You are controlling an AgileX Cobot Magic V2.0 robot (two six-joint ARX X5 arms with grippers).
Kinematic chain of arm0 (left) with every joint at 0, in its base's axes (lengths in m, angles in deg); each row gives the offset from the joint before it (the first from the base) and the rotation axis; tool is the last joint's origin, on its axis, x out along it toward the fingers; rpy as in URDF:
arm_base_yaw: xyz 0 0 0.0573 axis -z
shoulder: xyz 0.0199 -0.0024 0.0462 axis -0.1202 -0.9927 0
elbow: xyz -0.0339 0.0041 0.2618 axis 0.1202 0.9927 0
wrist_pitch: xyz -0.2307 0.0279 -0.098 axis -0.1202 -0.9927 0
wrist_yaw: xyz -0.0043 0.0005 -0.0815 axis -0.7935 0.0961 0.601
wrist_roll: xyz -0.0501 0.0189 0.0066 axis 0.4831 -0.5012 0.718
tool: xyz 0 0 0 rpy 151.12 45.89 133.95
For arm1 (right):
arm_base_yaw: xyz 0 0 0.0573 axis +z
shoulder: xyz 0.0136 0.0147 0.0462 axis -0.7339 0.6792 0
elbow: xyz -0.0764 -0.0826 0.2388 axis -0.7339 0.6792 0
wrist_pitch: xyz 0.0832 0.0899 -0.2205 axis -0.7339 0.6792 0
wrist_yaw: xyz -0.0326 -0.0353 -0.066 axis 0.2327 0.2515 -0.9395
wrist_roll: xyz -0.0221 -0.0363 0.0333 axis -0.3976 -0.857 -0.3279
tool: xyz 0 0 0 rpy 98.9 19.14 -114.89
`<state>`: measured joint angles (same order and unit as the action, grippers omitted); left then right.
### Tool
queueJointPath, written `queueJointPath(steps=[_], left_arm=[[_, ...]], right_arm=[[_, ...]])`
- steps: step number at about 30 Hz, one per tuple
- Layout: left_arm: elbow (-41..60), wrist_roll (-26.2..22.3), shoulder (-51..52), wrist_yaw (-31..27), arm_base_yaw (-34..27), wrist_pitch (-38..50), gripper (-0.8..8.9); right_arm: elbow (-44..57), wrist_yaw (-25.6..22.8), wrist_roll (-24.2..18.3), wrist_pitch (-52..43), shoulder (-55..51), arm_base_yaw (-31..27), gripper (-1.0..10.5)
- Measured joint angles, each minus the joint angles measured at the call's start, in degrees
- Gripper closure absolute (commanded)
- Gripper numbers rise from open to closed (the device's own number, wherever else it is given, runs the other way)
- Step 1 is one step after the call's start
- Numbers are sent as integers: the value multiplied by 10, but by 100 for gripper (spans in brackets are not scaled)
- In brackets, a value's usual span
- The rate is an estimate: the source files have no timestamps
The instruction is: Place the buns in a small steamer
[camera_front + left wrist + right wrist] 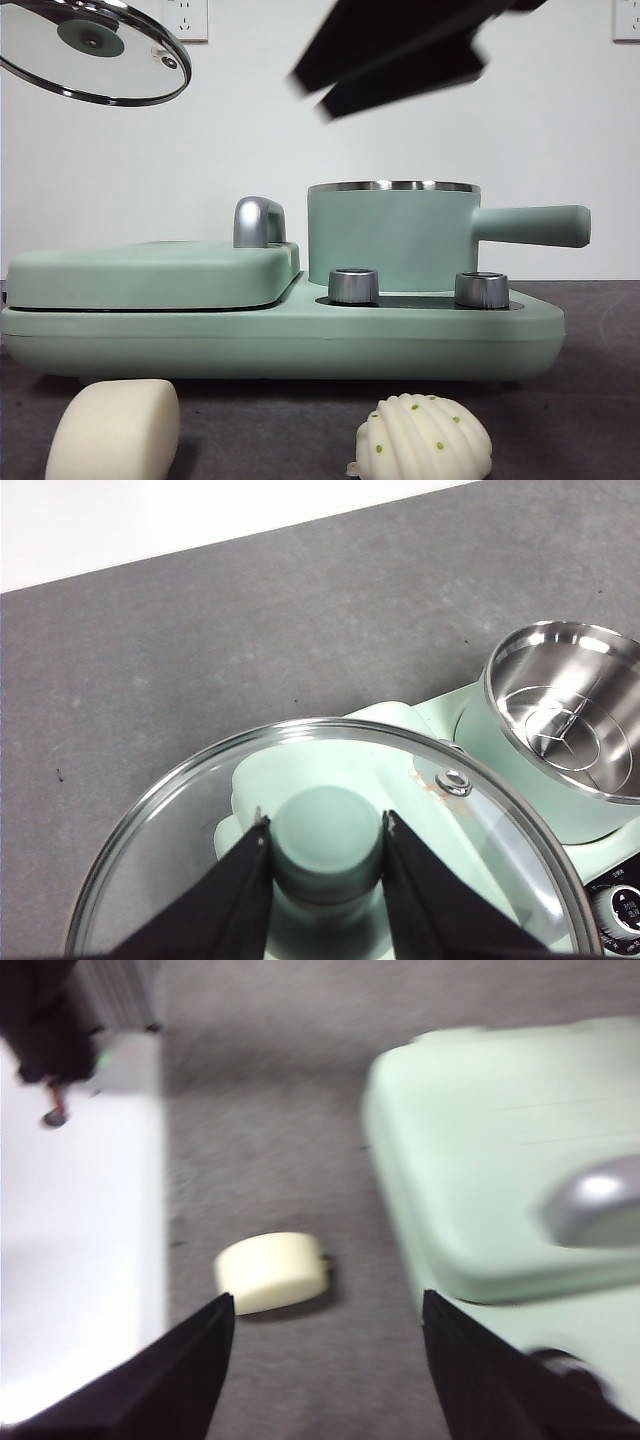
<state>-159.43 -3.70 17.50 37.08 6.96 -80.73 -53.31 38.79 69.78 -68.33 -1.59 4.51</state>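
Mint-green and uncovered, your small steamer (392, 236) is sitting on its base; both buns are lying on the counter (590, 410) in front. Your left gripper (325, 832) is pinching the glass lid (95, 50) aloft. Your right gripper (328, 1310) is hanging spread above the smooth bun (272, 1271).

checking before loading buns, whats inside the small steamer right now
No buns. The left wrist view shows the small steamer open, with only a wire rack on its steel bottom. Its near inner wall is hidden. The left hand holds the lid aloft.
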Motion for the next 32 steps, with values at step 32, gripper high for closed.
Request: queueJointPath(steps=[32], left_arm=[[0, -16, 0, 0, -9, 1, 803]], right_arm=[[-8, -57, 0, -176, 294, 97, 566]])
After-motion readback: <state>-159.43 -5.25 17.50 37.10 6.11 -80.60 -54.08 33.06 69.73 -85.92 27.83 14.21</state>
